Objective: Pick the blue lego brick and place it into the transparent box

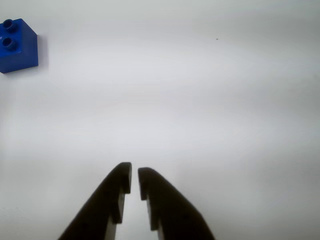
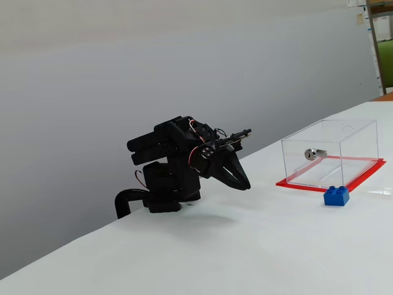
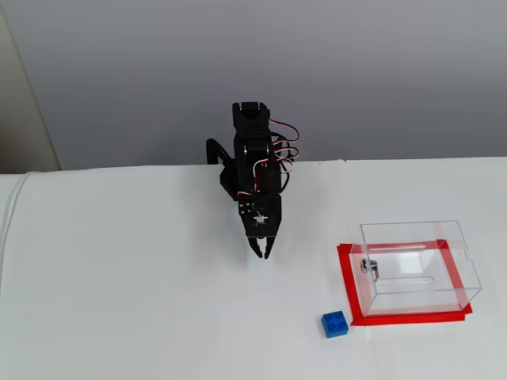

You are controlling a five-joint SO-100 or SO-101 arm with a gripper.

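Looking first at the gripper (image 1: 134,181), we find its two dark fingers drawn nearly together, only a thin slit between the tips, and nothing pinched in them. In the wrist view they point out over bare white worktop (image 1: 210,110). In a fixed view the gripper (image 3: 261,253) hangs low just ahead of the folded arm (image 3: 257,162), which sits tucked close to its base; we judge this to be a rest pose, so nothing of the task is done yet.

Moving outward, we see the blue lego brick (image 3: 335,324) lying studs-up on the worktop, well apart from the gripper and untouched. In the wrist view it shows only at the upper left corner (image 1: 18,46), so we reckon the arm is not lined up on it. In a fixed view the brick (image 2: 336,195) rests just beside the front edge of the red base plate (image 2: 368,170), outside the transparent box (image 2: 330,153).

The box (image 3: 416,265) holds no brick; only a small silver cylinder (image 3: 367,266) shows at one wall. By our judgement every step is left: spreading the fingers, reaching to the brick, closing on it, lifting, carrying it over the box and letting go.
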